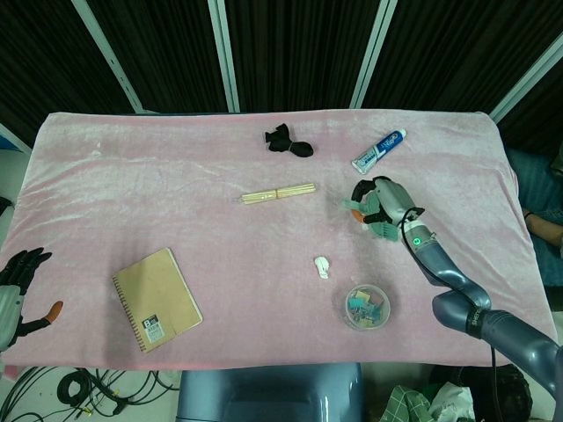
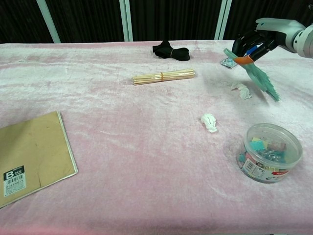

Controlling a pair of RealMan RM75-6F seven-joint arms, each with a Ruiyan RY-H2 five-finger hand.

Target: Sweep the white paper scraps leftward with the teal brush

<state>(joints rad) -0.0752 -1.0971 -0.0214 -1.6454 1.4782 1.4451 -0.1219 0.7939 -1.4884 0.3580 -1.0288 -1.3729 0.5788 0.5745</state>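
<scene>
My right hand (image 2: 255,41) (image 1: 378,200) grips the teal brush (image 2: 258,77) by its handle, bristles slanting down to the right. The bristle end hangs just right of one white paper scrap (image 2: 241,89), above the pink cloth. In the head view that scrap is hidden behind the hand. A second crumpled scrap (image 2: 209,122) (image 1: 323,266) lies further left and nearer me. My left hand (image 1: 19,280) hangs off the table's left front corner, fingers apart, holding nothing.
A clear tub of clips (image 2: 268,152) stands right of the nearer scrap. A bundle of wooden sticks (image 2: 163,76), a black cloth item (image 2: 170,50) and a toothpaste tube (image 1: 379,150) lie further back. A brown notebook (image 2: 30,155) lies front left.
</scene>
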